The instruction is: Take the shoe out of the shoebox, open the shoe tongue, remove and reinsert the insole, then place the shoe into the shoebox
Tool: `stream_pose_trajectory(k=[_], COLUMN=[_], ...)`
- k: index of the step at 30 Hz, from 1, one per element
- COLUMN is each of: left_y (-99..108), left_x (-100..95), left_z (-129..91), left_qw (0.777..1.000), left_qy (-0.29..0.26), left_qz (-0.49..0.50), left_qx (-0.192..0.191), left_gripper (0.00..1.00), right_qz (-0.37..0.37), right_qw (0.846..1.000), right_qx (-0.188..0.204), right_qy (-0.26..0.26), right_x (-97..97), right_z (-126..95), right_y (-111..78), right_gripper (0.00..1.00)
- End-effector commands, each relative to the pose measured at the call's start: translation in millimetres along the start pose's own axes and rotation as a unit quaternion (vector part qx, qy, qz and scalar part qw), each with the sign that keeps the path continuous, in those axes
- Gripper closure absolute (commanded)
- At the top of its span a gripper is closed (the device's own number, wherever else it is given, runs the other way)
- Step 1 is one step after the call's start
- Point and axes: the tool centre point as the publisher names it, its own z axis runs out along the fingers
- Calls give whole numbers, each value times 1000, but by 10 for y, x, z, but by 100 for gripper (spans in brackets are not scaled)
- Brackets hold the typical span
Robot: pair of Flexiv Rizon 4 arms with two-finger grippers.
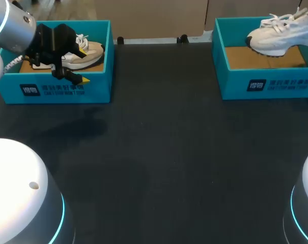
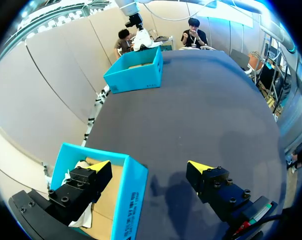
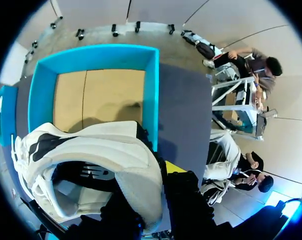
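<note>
A beige shoe (image 1: 85, 52) lies in the left teal shoebox (image 1: 59, 89). My left gripper (image 1: 83, 65) hangs open over that box's front wall, one finger above the shoe and one outside. In the left wrist view the gripper (image 2: 149, 166) straddles the box wall (image 2: 132, 192), with white laces (image 2: 72, 176) under the inner finger. A white shoe (image 1: 278, 31) is lifted over the right teal shoebox (image 1: 268, 84). My right gripper (image 3: 155, 186) is shut on the heel collar of the white shoe (image 3: 98, 150), one yellow fingertip (image 3: 173, 167) outside and the other hidden inside. The box (image 3: 151, 95) lies below it with a bare cardboard floor.
The dark table top (image 1: 164, 152) spreads between the two boxes. The white bases of my arms stand at the near left (image 1: 19, 193) and near right (image 1: 304, 203) corners. Small black clamps (image 1: 182, 38) sit along the far edge.
</note>
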Motion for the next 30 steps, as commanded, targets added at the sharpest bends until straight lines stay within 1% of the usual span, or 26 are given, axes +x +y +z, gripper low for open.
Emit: stream_pose_trajectory(k=[1, 4, 5, 6, 7, 10, 13, 20, 21, 30], left_y=[-5, -5, -5, -5, -5, -5, -5, -5, -5, -5], left_x=[8, 8, 8, 8, 8, 8, 8, 8, 8, 8], left_z=[-5, -5, -5, -5, -5, -5, -5, -5, -5, -5], left_qw=[1000, 1000, 1000, 1000, 1000, 1000, 1000, 1000, 1000, 1000], left_qy=[0, 0, 0, 0, 0, 0, 0, 0, 0, 0], left_qz=[0, 0, 0, 0, 0, 0, 0, 0, 0, 0], left_qx=[-2, -2, -2, -2, -2, -2, -2, -2, -2, -2], left_gripper=[0, 0, 0, 0, 0, 0, 0, 0, 0, 0], right_qz=[0, 0, 6, 9, 29, 54, 80, 85, 82, 97], right_qw=[1000, 1000, 1000, 1000, 1000, 999, 997, 996, 996, 995], right_qx=[2, 2, 10, 9, 5, 0, -7, -16, -15, -30], right_qy=[1, 1, 0, -1, 3, 3, 17, -2, -10, -20], right_x=[-11, -11, -3, 7, 21, 45, 42, 49, 58, 128], right_z=[-23, -23, 13, 29, 41, 49, 52, 75, 95, 244], right_y=[13, 13, 14, 15, 25, 35, 36, 45, 43, 95], right_gripper=[100, 100, 100, 100, 100, 100, 100, 100, 100, 100])
